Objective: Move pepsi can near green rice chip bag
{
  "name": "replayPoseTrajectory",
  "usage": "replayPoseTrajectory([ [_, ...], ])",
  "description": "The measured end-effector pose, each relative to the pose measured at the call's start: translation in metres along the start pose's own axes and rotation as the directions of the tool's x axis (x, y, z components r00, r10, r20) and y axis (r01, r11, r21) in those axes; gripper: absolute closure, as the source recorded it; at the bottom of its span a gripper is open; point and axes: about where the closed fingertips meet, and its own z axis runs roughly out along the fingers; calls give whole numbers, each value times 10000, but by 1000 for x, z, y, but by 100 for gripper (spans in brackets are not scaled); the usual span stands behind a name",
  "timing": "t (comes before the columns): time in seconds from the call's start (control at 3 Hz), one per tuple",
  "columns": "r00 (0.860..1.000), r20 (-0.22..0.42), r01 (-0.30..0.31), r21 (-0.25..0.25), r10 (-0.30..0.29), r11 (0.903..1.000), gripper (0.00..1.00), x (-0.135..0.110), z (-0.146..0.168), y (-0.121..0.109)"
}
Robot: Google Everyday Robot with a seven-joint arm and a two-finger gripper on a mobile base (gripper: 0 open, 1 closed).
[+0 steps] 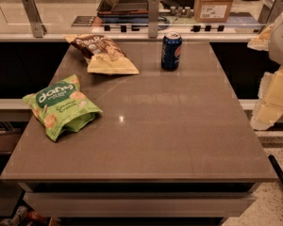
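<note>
Now, pepsi can [171,51]: stood upright at the far edge of the table [179,126], a little right of centre, with nothing touching it; its long axis is vertical.
Can relative to jaws: the can is found to the left of the jaws and farther back, well apart from them, so a reach leftward and toward the far edge, over the table's right side, is judged to be required.
Jaws: carried on the pale arm [276,93] at the right border of the view, beyond the table's right side and not over it; nothing is seen to be held, and they are fully open.
Green rice chip bag [61,106]: laid flat near the table's left edge, nearer the front, well apart from the can.
Brown-and-cream snack bag [104,53]: laid at the far edge, left of the can, not the goal.
Progress: the can is judged not yet grasped, with the whole carry across the table left to be done.
</note>
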Motion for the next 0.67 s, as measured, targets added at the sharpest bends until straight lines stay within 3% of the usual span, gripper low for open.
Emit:
replayPoseTrajectory([
  [0.67,9998,161,-115,140,112,9998,0,0,-1,-7],
])
